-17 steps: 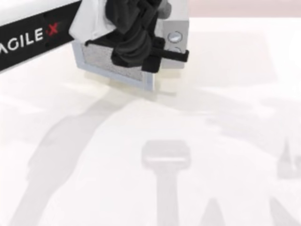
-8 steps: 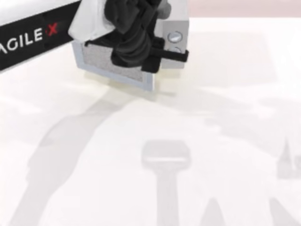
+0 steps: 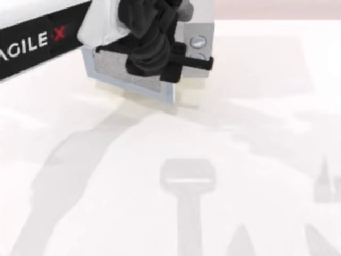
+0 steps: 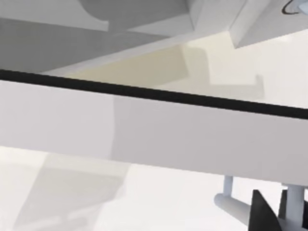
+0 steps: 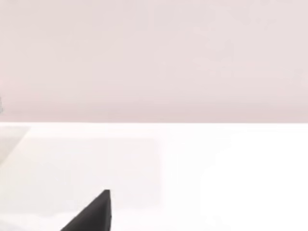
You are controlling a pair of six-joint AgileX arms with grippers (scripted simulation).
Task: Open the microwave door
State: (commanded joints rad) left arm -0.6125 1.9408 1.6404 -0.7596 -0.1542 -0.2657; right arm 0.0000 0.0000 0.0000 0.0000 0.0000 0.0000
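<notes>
Over the last second the microwave door [image 3: 128, 74] has stayed about as far out from the microwave [image 3: 198, 40] at the tabletop's [image 3: 240, 160] far edge — no clear progress, I judge; the left hand [image 3: 194, 61] sits at the door, its grip not discernible; the right arm is out of view.

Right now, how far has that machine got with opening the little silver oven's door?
Partly done: the light-grey mesh-windowed microwave door stands swung out from the boxy silver-grey microwave. In hand: the left gripper is at the door's free edge. Left: keeping about still. The right arm is out of the top view.
</notes>
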